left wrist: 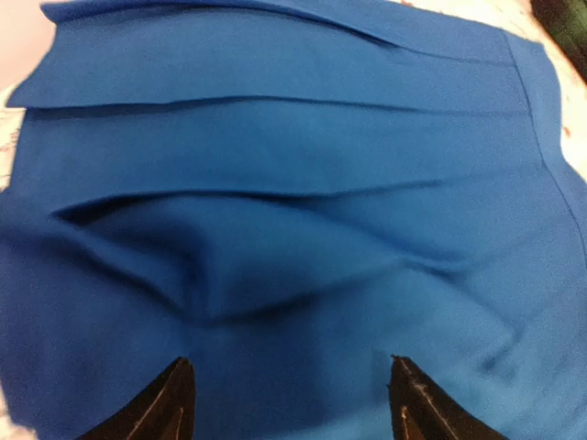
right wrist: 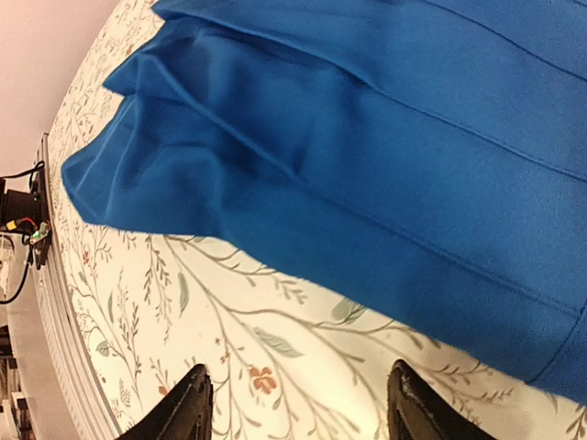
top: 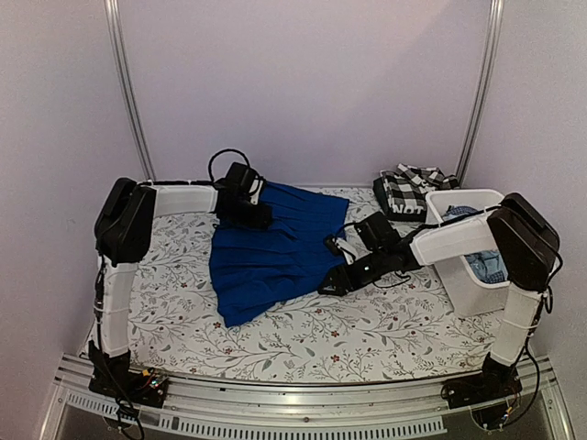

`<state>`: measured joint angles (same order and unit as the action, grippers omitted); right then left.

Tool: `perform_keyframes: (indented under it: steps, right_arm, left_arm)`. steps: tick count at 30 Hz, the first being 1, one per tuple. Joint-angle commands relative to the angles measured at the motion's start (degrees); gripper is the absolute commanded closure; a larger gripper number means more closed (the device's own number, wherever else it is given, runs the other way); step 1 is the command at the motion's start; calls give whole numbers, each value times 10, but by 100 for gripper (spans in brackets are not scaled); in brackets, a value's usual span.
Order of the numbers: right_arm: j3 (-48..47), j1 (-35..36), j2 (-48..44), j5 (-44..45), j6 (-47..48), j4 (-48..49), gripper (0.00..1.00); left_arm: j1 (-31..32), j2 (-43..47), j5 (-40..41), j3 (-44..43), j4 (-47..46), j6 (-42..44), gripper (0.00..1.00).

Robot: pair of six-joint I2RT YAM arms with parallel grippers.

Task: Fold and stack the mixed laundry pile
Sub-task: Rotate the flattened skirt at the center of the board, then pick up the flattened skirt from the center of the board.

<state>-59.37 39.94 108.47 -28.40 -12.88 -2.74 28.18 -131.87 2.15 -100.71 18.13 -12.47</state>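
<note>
At the near edge runs a slotted metal rail (top: 303, 403). Beyond it the bench (top: 170, 307) wears a white leaf-and-flower patterned cover (top: 303, 335). A royal blue pleated cloth garment (top: 261, 261) lies spread flat mid-bench. My right pincer (right wrist: 299, 367) hangs apart over bare cover just beside the garment's edge. My left pincer (left wrist: 289, 362) stands apart above the far pleats, clamping nothing. To the right a white plastic tub (top: 472, 298) holds pale blue cloth (top: 459, 214). Behind it lies a black-and-white plaid garment (top: 408, 194). Pale lilac walls (top: 303, 82) close the back.

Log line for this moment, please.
blue garment spread out | left gripper open over it | right gripper open beside its edge | tub holds clothes
</note>
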Motion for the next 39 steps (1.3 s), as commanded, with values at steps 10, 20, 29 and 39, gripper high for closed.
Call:
perform_keyframes:
  steps: [10, 20, 29, 39]
  right_arm:
    - [-25, -36, -23, 53, 55, -70, 32]
    - [-54, -37, 6, 139, 49, -126, 20]
    - [5, -124, -40, 42, -5, -62, 19]
    - [-37, -126, 65, -149, -5, -19, 64]
  left_arm:
    - [182, 438, 40, 505, -136, 37, 17]
    - [310, 302, 215, 452, 72, -47, 11]
    - [300, 257, 317, 375, 190, -36, 45]
    - [233, 376, 240, 364, 150, 95, 86]
